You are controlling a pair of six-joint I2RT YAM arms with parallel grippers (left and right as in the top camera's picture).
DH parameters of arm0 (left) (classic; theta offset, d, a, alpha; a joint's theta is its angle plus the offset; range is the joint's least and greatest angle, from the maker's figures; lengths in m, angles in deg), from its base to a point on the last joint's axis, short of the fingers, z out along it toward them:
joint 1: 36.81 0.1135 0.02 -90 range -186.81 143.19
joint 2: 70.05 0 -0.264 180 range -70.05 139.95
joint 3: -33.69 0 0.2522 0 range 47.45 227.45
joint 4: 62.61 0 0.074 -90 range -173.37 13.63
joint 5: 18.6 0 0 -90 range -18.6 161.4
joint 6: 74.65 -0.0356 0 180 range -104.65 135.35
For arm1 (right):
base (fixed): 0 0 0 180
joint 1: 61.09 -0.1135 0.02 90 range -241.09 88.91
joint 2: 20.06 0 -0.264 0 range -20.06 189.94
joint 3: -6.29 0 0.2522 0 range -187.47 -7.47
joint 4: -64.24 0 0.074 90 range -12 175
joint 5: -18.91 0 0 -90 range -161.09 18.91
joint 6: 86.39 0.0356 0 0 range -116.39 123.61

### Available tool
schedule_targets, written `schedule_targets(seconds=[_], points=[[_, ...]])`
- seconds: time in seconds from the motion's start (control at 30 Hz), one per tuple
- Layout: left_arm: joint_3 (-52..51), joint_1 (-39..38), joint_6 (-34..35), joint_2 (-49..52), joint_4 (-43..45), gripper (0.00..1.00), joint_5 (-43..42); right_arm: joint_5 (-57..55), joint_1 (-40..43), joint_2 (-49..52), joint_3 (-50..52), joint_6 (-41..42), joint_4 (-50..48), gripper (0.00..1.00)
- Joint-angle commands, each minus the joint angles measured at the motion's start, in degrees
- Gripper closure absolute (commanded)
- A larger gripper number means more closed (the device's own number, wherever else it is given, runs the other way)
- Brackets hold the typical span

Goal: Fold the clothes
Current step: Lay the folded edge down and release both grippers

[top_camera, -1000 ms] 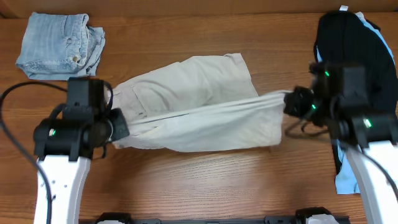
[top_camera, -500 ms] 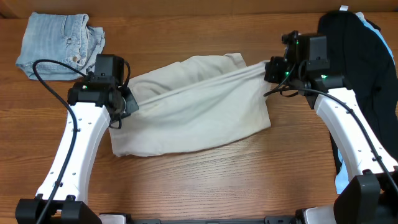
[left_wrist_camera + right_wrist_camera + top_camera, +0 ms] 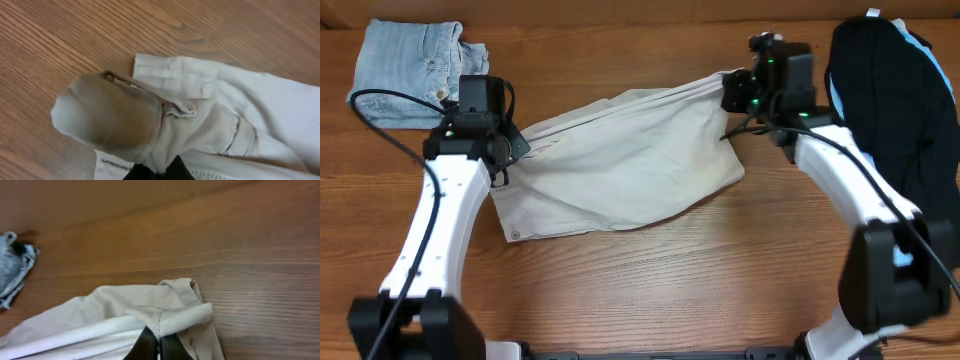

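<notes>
Seemingly caught mid-fold: clamped shut on opposite ends of the khaki shorts (image 3: 620,165) by the left hand (image 3: 512,150) and the right hand (image 3: 728,95), with the held edge pulled taut along the far side and the rest lying flat on the table (image 3: 650,290). Likely calls next for lowering that edge squarely onto the flat layer, then letting go at both ends without dragging the cloth askew.
</notes>
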Motion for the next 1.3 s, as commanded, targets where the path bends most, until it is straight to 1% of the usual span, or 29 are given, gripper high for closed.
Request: schedule_targets(seconds=[0.0, 0.03, 0.07, 0.1, 0.13, 0.17, 0.27, 0.4, 0.5, 0.53, 0.67, 0.73, 0.8, 0.87, 1.0, 1.1, 1.13, 1.2, 1.27], points=[[-0.35, 2.23, 0.52, 4.48, 2.40, 0.79, 9.92, -4.87, -0.04, 3.48, -1.57, 2.54, -3.61, 0.95], [-0.35, 2.23, 0.52, 5.86, 3.78, 0.62, 10.62, -4.85, -0.39, 4.46, -1.57, 2.62, -4.92, 0.73], [-0.35, 2.23, 0.50, 6.97, 4.98, 0.39, 11.37, -4.87, -0.66, 5.14, -1.57, 2.69, -5.70, 0.42], [-0.35, 2.23, 0.50, 8.26, 6.36, 0.20, 12.55, -4.90, -0.81, 5.73, -1.57, 2.69, -6.12, 0.10], [-0.35, 2.23, 0.48, 9.20, 7.41, 0.01, 13.38, -4.92, -0.81, 6.03, -1.57, 2.67, -6.03, 0.00], [-0.33, 2.23, -0.04, 10.03, 8.44, 0.00, 14.10, -5.05, -0.81, 6.08, -1.57, 2.67, -5.35, 0.00], [0.07, 2.27, -4.83, 10.60, 9.75, 0.00, 14.01, -5.49, 0.00, 5.51, -1.57, 2.67, -1.99, 0.00], [3.45, 2.38, -9.92, 10.10, 5.88, 0.00, 11.98, -5.40, 2.19, 3.52, -1.57, 2.64, 5.05, 0.00], [8.11, 3.10, -13.31, 10.01, -1.31, 0.00, 4.13, -3.32, 3.48, 3.02, -1.57, 0.57, 11.69, 0.00], [10.19, 3.43, -14.75, 10.01, -4.66, 0.00, 0.00, -2.05, 3.74, 3.04, -1.57, -1.01, 14.75, 0.00], [15.50, 4.04, -19.63, 10.01, -13.25, 0.00, -11.85, -1.62, 3.67, 3.08, -1.22, -5.05, 22.71, 0.07], [16.94, 4.04, -21.84, 10.01, -15.58, 0.00, -15.10, -1.62, 3.39, 3.10, -0.79, -6.67, 25.29, 0.10], [17.33, 4.00, -22.86, 10.01, -16.72, 0.00, -16.48, -1.55, 3.08, 3.10, 0.26, -6.64, 25.83, 0.15], [17.33, 4.00, -22.86, 10.03, -17.73, 0.00, -16.39, -1.38, 2.64, 3.17, 1.68, -6.67, 25.77, 0.22], [17.33, 4.00, -22.88, 10.05, -18.64, 0.00, -16.41, -1.38, 1.68, 3.37, 5.16, -6.67, 25.09, 0.32], [17.33, 4.00, -22.88, 10.05, -18.64, 0.00, -16.44, -1.38, 0.87, 3.37, 7.50, -6.67, 24.65, 0.36], [17.33, 4.00, -22.88, 10.05, -18.88, 0.00, -16.48, -1.38, 0.55, 3.37, 8.26, -6.67, 24.39, 0.39], [17.33, 4.00, -22.88, 10.05, -19.54, 0.00, -16.87, -1.16, 0.04, 3.37, 9.46, -6.67, 23.63, 0.47], [17.33, 4.00, -22.88, 10.05, -20.44, 0.00, -17.33, -1.14, -0.52, 3.37, 10.19, -6.64, 22.93, 0.65]])
